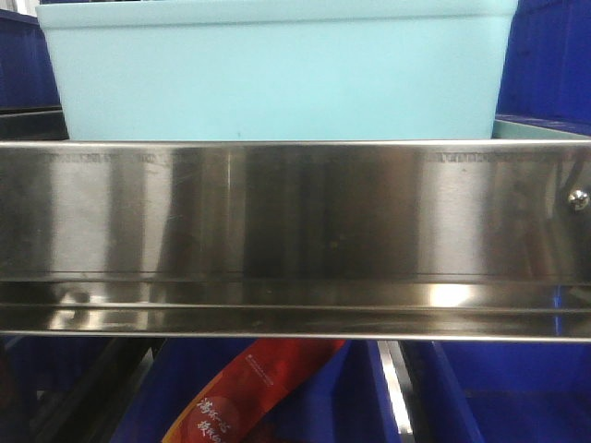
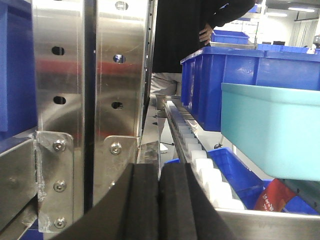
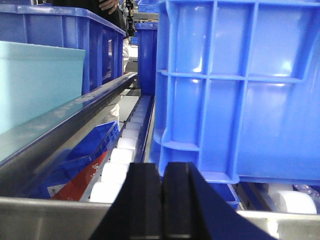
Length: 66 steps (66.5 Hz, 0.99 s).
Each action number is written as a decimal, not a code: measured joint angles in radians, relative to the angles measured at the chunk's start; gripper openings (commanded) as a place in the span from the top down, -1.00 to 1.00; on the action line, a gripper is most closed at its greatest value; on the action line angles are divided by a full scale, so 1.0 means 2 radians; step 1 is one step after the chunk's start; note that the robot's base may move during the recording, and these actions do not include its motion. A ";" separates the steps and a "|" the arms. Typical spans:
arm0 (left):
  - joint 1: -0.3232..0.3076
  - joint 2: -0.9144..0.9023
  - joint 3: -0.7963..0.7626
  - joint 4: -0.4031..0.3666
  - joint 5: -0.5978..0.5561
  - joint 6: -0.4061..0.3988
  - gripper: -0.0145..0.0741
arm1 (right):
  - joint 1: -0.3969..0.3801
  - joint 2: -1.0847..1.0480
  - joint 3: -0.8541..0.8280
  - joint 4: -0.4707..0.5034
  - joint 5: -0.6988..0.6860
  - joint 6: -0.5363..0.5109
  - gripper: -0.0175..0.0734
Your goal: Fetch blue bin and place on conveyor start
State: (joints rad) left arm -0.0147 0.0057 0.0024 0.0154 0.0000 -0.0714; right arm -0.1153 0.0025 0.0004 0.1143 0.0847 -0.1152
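The light aqua blue bin [image 1: 277,69] sits on the shelf just behind the shiny steel shelf rail [image 1: 295,240], filling the top of the front view. Its end wall shows at the right of the left wrist view [image 2: 272,130] and at the left of the right wrist view [image 3: 37,85]. My left gripper [image 2: 159,200] is shut, pads together, to the left of the bin near the shelf post. My right gripper [image 3: 162,200] is shut, pads together, to the right of the bin in front of a white roller track. Neither touches the bin. The conveyor start is out of view.
Bright blue ribbed crates flank the bin: a row behind it [image 2: 220,85] and a large one close by the right gripper [image 3: 240,90]. A steel upright post [image 2: 85,100] stands left. White rollers [image 3: 120,165] run back. A red package [image 1: 249,392] lies in a crate below. A person [image 2: 190,30] stands behind.
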 measured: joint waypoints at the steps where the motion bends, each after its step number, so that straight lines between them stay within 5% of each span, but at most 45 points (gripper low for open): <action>1: 0.000 0.000 0.000 0.000 0.000 0.000 0.92 | 0.000 0.000 0.000 0.000 0.000 0.000 0.97; 46: 0.000 0.000 0.000 0.000 -0.006 0.000 0.92 | 0.000 0.000 0.000 0.000 -0.002 0.000 0.97; 66: 0.000 -0.001 -0.008 0.000 -0.025 0.000 0.92 | 0.000 0.000 -0.007 0.008 -0.058 0.001 0.97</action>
State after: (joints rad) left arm -0.0147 0.0040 -0.0144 0.0154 -0.0499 -0.0714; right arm -0.1153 0.0025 -0.0141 0.1299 -0.0309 -0.1127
